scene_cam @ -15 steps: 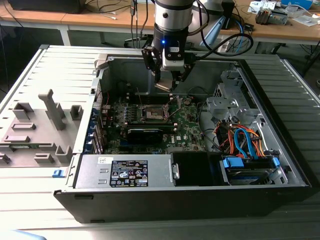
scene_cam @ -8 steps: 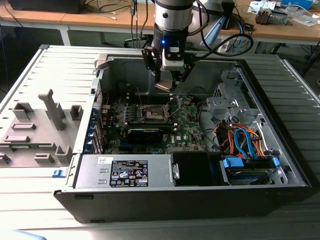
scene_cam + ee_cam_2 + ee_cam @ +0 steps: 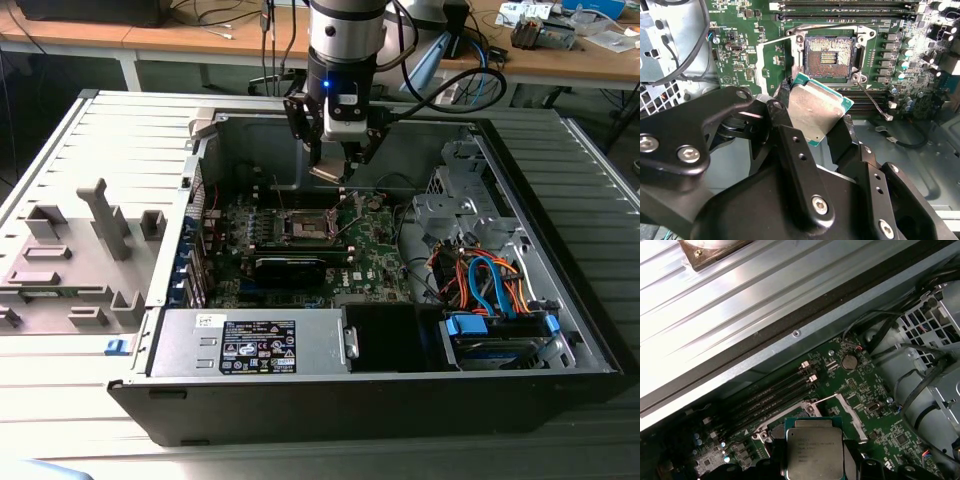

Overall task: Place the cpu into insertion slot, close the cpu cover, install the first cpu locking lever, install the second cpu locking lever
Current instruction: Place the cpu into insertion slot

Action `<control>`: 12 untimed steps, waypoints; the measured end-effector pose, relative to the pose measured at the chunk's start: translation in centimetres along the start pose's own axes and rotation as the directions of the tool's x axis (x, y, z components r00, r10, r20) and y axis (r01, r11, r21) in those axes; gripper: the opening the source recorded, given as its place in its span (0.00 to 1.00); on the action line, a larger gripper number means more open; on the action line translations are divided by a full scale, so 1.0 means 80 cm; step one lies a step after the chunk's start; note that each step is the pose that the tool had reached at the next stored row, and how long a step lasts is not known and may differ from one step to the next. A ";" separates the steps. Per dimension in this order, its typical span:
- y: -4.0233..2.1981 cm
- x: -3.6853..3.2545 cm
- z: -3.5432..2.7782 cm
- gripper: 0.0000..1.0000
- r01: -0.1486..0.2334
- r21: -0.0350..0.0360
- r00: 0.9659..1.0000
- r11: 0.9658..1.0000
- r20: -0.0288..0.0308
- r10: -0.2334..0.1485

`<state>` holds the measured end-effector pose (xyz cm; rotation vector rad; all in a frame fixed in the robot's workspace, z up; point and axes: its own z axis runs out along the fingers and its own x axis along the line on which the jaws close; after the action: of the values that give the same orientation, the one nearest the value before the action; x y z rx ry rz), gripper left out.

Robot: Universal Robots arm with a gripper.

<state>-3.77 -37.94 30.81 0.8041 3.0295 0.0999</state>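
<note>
**Grey ribbed worktop, wooden desks behind**

In the exterior view, a grey ribbed worktop [image 3: 60,400] spreads from 9 o'clock round through 6 to 3. A grey moulded fixture [image 3: 70,260] lies on it at 9 o'clock. Wooden desks [image 3: 560,65] on white legs [image 3: 130,72] run across 12 o'clock, with loose cables [image 3: 215,15] on top and dark floor [image 3: 60,75] beneath.

The flat, square, silvery-grey cpu [image 3: 817,111] hangs tilted above the open, dark-centred, silver-rimmed insertion slot [image 3: 830,57], not touching it.
</note>
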 end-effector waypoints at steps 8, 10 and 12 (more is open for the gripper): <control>0.0000 0.0000 0.0002 0.55 -0.007 0.000 1.000 1.000 0.001 0.007; 0.0000 0.0000 0.0002 0.55 -0.010 0.000 1.000 1.000 0.001 0.010; 0.0000 0.0000 0.0003 0.55 -0.012 0.000 1.000 1.000 0.001 0.012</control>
<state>-3.77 -37.94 30.79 0.8221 3.0242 0.0991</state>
